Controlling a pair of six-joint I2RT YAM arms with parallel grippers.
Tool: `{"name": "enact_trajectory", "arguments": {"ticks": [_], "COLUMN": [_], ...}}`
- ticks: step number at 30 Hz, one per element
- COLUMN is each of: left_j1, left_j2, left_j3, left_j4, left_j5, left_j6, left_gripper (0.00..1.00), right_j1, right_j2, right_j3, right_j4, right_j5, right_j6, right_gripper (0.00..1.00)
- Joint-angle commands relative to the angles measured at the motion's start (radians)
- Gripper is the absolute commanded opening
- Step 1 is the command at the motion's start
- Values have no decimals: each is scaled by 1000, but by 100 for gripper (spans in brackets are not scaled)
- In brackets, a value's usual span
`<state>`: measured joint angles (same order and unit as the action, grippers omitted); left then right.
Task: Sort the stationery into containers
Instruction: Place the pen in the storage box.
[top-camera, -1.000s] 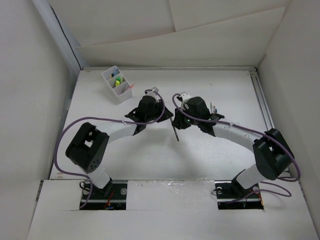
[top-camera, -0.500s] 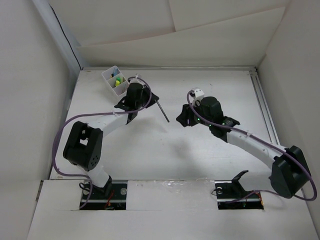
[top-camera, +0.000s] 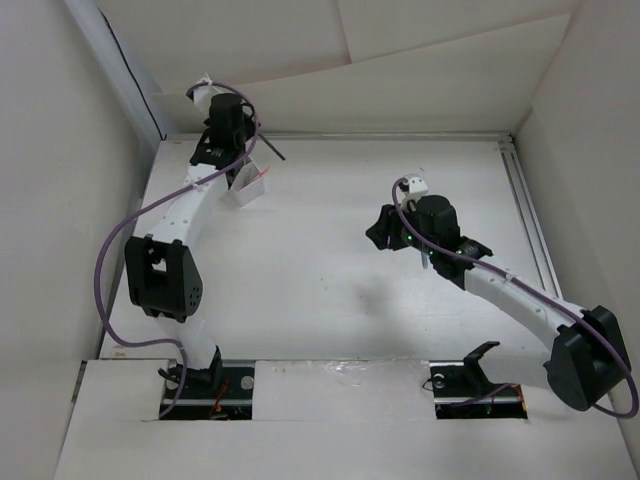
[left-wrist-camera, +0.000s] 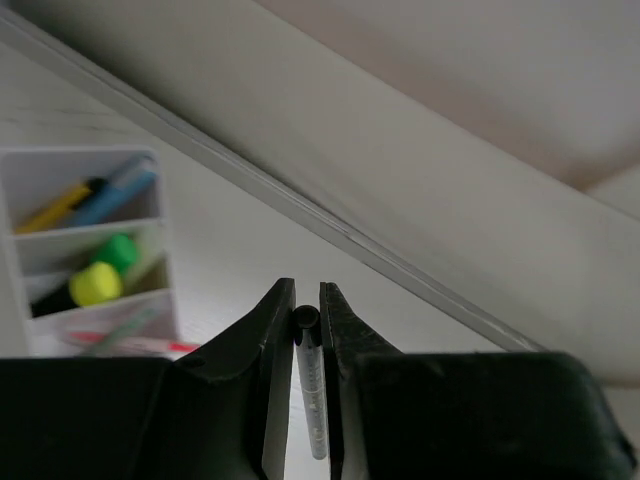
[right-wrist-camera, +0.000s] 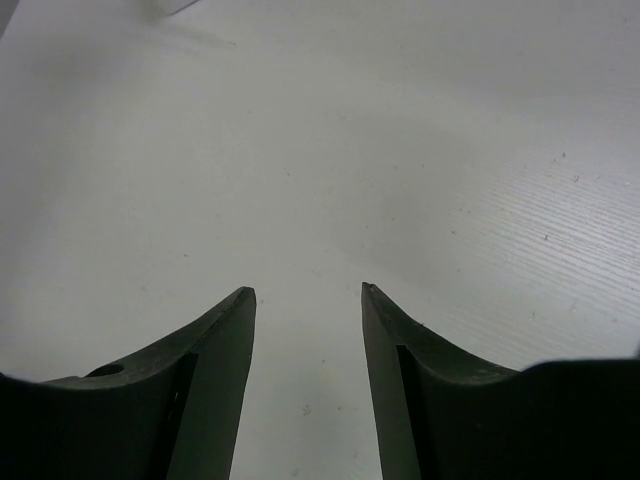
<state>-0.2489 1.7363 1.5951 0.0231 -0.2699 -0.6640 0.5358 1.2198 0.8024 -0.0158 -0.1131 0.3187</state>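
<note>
Pinching dark pen (left-wrist-camera: 313, 405) in left gripper (left-wrist-camera: 307, 298) near white tray (left-wrist-camera: 166, 262) at eleven o'clock; holding right gripper (right-wrist-camera: 306, 291) spread, empty, at three o'clock.

Your right gripper (right-wrist-camera: 306, 290): jaws stand apart, dark fingers (right-wrist-camera: 215, 380) rising from 7 and 5 o'clock. White table (right-wrist-camera: 330, 130) shows through the gap. Fine ridged lines toward 3 o'clock; faint specks near 5.

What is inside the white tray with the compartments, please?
In the white tray, the far compartment holds a yellow pen and a blue pen; the next, a green marker and a yellow marker. The nearest compartment is blurred, partly covered by the left gripper.
</note>
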Motion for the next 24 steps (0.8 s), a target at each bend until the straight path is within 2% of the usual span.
{"name": "enact_trajectory", "arguments": {"ticks": [1, 6, 13, 24], "left_j1": [77, 86, 86, 86], "left_j2": [49, 71, 92, 164], "left_j3": [61, 83, 52, -15], "left_j4": [-120, -108, -19, 115], "left_j5": [-144, -307, -387, -387], "left_j6": [84, 191, 285, 331], "left_gripper": [0, 0, 0, 0], "right_j1": [-8, -8, -8, -8], "right_j2": [-39, -39, -29, -39], "right_j3": [-3, -3, -3, -12], "right_j4": [63, 63, 73, 91], "right_j5": [13, -4, -22, -11], "right_j6": [13, 13, 13, 13], "right_gripper": [52, 51, 51, 50]}}
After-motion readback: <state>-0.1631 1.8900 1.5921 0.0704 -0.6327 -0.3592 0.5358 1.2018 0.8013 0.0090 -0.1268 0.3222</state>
